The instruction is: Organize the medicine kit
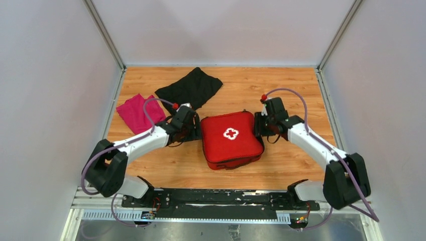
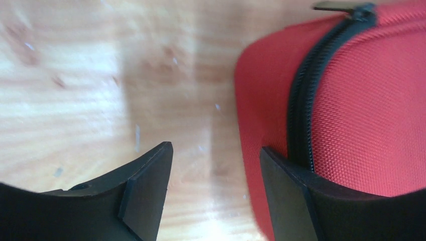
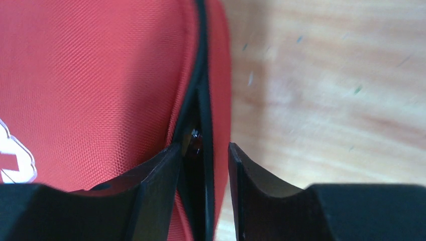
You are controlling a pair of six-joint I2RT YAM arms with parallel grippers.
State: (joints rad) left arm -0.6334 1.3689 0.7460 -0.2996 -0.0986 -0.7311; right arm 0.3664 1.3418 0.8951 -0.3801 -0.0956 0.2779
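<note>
One medicine kit [image 1: 232,143] lies flat, centred on the worktop [image 1: 286,85], white cross up, its zipped side wall facing the arm bases. Nearly square, it gives us no clear long axis; its edges sit slightly askew to the worktop's. We see the left end effector [image 2: 216,155] spread at its left edge, the right end effector [image 3: 203,153] narrowed astride the zip seam; whether it pinches, we cannot tell.

The red medicine kit [image 3: 100,75] fills the left; a piece of its white cross [image 3: 15,155] shows at its lower left; its black zipper [image 3: 200,55] runs down its right edge, parting low down; the right gripper [image 3: 205,148] straddles that seam, one finger [image 3: 155,191] on the lid, grip unclear; wooden table [image 3: 326,100] lies to the kit's right.
</note>
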